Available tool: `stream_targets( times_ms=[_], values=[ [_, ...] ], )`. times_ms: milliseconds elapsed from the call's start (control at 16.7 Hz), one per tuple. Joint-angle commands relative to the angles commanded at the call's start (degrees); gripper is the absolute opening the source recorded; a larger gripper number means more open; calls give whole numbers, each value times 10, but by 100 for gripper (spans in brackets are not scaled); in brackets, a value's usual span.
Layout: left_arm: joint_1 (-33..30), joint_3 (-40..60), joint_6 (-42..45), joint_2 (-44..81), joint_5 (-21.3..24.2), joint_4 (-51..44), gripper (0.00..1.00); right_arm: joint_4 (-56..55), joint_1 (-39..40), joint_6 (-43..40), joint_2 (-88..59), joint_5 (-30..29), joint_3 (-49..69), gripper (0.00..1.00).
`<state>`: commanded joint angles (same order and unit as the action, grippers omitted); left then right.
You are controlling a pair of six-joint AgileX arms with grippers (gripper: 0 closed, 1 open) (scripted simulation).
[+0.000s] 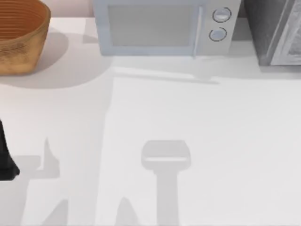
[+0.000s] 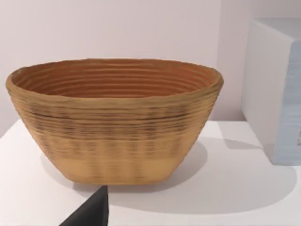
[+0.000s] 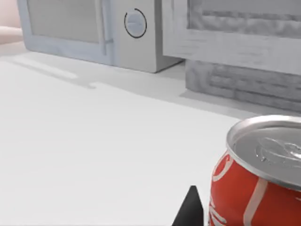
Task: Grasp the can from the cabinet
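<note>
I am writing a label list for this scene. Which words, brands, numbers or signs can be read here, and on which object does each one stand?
No text can be read in these pictures.
Red can: white curved markings on its side, cut off by the frame edge; no word can be made out.
Microwave: two round dials, no numbers or letters legible.
Woven basket: no label.
Grey cabinet: no writing.

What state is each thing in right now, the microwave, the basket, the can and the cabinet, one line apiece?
microwave: door shut, at the table's back edge.
basket: upright, nothing seen inside, at the table's back left.
can: upright, top sealed, close to the right wrist camera.
cabinet: at the table's back right; a pale front panel stands out over the base in the right wrist view.
left arm: at the table's left edge.
</note>
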<state>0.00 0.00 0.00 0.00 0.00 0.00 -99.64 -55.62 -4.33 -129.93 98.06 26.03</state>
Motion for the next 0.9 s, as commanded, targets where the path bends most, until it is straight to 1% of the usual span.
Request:
stream_targets(
  times_ms=[660,720,900],
  values=[
    [0,0,0,0,0,0,100,0,0,0,0,0,0,98],
    [0,0,0,0,0,0,100,0,0,0,0,0,0,100],
    [0,0,0,0,0,0,100,0,0,0,0,0,0,100]
  ],
)
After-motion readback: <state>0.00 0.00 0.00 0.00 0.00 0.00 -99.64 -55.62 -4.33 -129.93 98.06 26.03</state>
